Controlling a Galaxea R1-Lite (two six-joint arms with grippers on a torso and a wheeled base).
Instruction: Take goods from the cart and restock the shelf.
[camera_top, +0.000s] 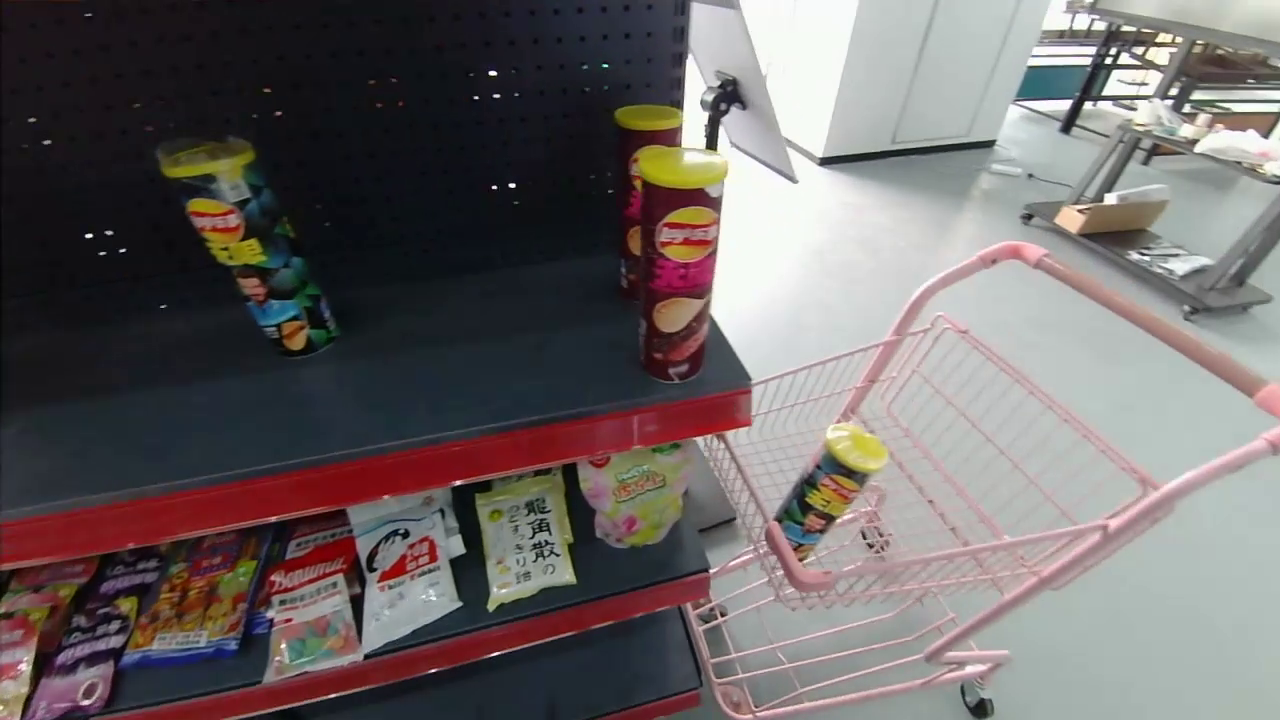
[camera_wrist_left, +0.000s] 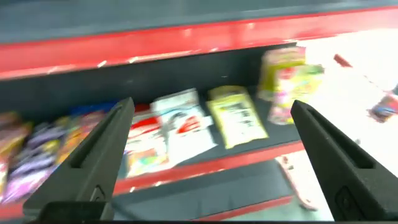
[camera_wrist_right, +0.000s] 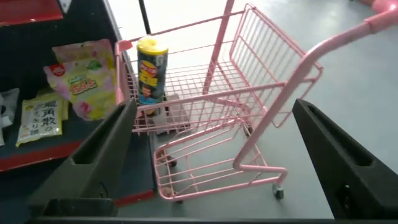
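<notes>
**Left tool** (camera_wrist_left: 211, 103): its fingers are standing wide apart and holding nothing, facing the lower shelf (camera_wrist_left: 249, 157), where snack bags (camera_wrist_left: 180, 127) are lying flat in a row.

**Right tool** (camera_wrist_right: 214, 104): its fingers are likewise spreading wide and empty over the pink cart (camera_wrist_right: 267, 43).

A dark, yellow-lidded can (camera_wrist_right: 151, 68) is sitting in the cart's basket, leaning into the corner beside the shelf end.

Beyond, on the upper shelf (camera_top: 400, 400), two maroon cans (camera_top: 682, 270) are standing upright at the end nearest the cart, one just behind the other.

A second dark can (camera_top: 250, 250) is standing well apart from them toward the other end. It is appearing tilted, though this may be the lens's doing.

A perforated back panel (camera_top: 400, 120) is rising behind the cans.
</notes>
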